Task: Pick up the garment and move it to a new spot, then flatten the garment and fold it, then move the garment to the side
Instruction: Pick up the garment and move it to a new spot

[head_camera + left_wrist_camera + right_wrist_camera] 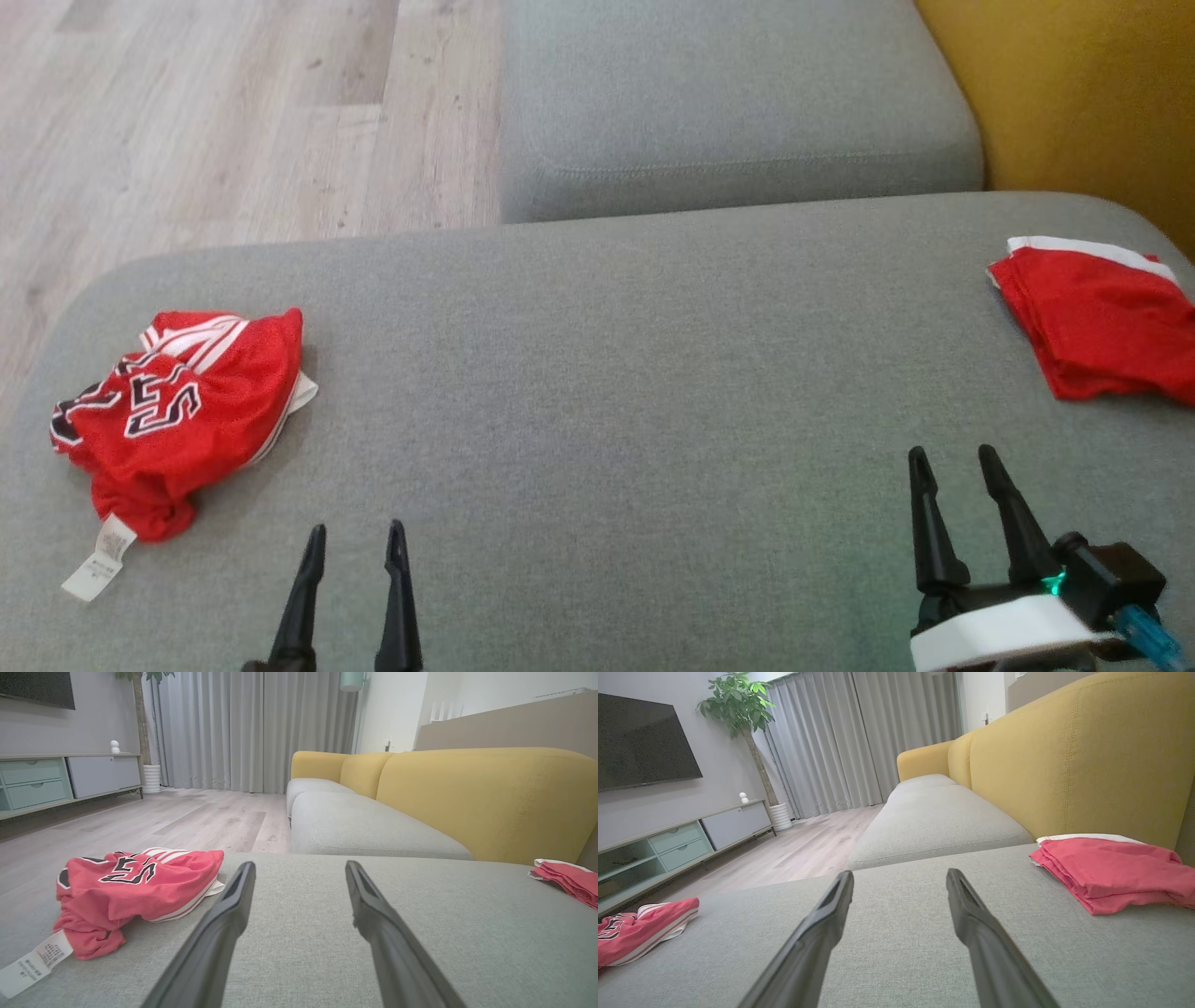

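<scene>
Item: crumpled red jersey (pixel 182 411) on grey cushion (pixel 597 373); left gripper (pixel 358 525) and right gripper (pixel 954 450) spread, empty; risk: a single-layer pinch could leave it bunched.

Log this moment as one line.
phase: before pickup | left gripper: open, empty | right gripper: open, empty | crumpled red jersey: on grey cushion, robot's left | folded red garment: far right

Grey sofa cushion (pixel 597 373) across the lower frame, a second grey cushion (pixel 728 103) at top centre, yellow backrest (pixel 1074 93) at upper right. Pale wood floor (pixel 233 112) at upper left. Seen from the wrists: grey curtains (pixel 243 728) top centre, dark television (pixel 640 742) upper left, potted plant (pixel 738 700) alongside, low cabinet (pixel 682 835) with pale green drawers beneath.
</scene>
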Motion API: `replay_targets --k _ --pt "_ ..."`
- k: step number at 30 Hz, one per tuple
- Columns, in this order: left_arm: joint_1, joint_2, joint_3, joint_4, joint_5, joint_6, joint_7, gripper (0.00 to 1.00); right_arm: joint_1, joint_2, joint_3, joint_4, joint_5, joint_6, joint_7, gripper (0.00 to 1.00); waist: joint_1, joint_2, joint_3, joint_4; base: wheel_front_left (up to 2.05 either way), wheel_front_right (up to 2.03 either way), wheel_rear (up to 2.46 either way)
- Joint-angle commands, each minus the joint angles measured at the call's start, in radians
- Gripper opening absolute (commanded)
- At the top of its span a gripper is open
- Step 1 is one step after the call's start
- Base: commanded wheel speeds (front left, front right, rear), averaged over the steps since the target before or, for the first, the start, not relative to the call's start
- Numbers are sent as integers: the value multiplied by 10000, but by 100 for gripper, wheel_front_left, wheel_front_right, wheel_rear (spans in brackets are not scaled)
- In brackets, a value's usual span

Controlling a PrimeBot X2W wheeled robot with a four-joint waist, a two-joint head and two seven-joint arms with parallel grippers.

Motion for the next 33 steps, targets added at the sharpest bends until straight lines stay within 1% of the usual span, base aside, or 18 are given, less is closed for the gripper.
replay_targets --k 1,4,11,22,27,33 --pt "-312 -34 346 -242 118 -59 -53 100 -279 24 256 -333 -55 -9 -108 100 1 -1 -63 -28 0 0 0" --pt "-310 -34 321 -76 127 -159 -53 100 -238 49 322 -255 -73 -9 -108 100 1 -1 -151 -56 0 0 0" --pt "-379 -34 313 147 59 -223 -53 100 -174 88 423 -162 -78 -9 -108 100 1 -1 -227 -114 0 0 0" --pt "-355 -34 200 217 99 -247 -53 100 8 121 448 -105 -102 -9 -108 100 1 -1 -286 -62 0 0 0" --pt "-346 -34 250 226 191 -265 -53 100 183 129 372 -124 -117 -9 -108 100 1 -1 -287 302 0 0 0" --pt "-317 -34 402 236 315 -313 -53 100 382 136 504 -124 -120 -9 -108 100 1 -1 -286 1285 0 0 0"
